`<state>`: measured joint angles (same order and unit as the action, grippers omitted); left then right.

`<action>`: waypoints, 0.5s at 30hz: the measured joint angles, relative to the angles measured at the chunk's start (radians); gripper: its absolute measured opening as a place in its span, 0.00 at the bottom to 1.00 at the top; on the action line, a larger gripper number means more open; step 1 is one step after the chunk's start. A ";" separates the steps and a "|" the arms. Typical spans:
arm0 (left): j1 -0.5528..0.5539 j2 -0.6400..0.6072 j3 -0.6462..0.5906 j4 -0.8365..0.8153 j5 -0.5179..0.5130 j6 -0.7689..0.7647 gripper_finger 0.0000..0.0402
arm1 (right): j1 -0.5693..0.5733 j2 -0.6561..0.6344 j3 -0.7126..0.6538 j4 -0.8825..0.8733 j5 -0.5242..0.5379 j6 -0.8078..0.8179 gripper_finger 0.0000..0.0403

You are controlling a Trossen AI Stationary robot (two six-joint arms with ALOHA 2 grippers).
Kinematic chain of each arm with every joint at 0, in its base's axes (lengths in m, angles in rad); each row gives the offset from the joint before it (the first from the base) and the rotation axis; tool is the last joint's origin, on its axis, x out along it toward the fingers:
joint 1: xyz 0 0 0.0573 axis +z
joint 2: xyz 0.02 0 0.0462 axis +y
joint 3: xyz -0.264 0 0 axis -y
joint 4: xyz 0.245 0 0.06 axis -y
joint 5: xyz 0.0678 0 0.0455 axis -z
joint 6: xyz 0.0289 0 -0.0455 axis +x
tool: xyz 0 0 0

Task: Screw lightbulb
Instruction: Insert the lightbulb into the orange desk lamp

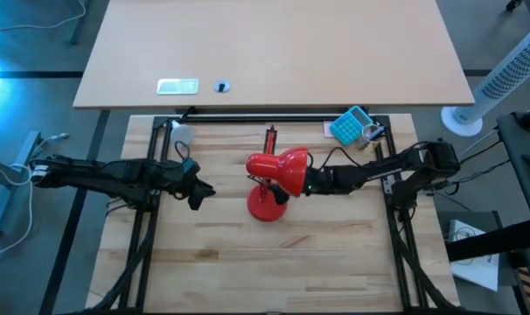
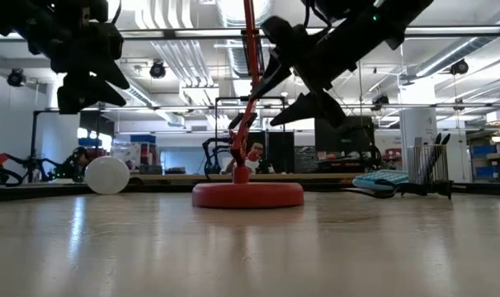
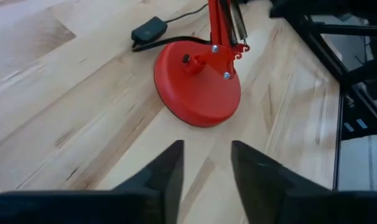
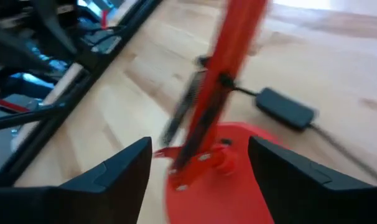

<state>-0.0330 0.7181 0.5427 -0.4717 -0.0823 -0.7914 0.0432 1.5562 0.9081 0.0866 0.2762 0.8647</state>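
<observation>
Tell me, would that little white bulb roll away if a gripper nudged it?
Probably. The lightbulb is rounded and lies loose on the bare table, with nothing touching it, so a push may send it rolling. It looks small, likely light, and its smooth dome could slip from a pinch.

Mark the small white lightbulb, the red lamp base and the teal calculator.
Small white lightbulb (image 2: 107,175): low view, middle of the dome.
Round red lamp base (image 3: 188,87): left wrist view, bare top surface.
Teal calculator (image 1: 350,125): high view, keypad face.

Grey floor (image 1: 38,70), bare desk (image 1: 274,48), white tower fan (image 1: 510,74).
</observation>
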 joint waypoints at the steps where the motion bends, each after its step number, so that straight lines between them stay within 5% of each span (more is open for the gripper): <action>1: 0.000 0.000 0.000 0.000 0.000 0.000 0.39 | -0.015 -0.005 -0.005 0.007 -0.018 -0.008 0.65; 7: 0.000 -0.013 0.000 0.001 0.021 -0.004 0.53 | -0.086 -0.041 -0.108 0.181 -0.133 -0.017 0.64; 15: 0.000 -0.033 0.000 -0.001 0.043 -0.008 0.56 | -0.125 -0.045 -0.288 0.516 -0.154 0.071 0.67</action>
<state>-0.0330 0.6853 0.5426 -0.4730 -0.0391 -0.7990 -0.0822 1.5108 0.6197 0.6030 0.1223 0.9355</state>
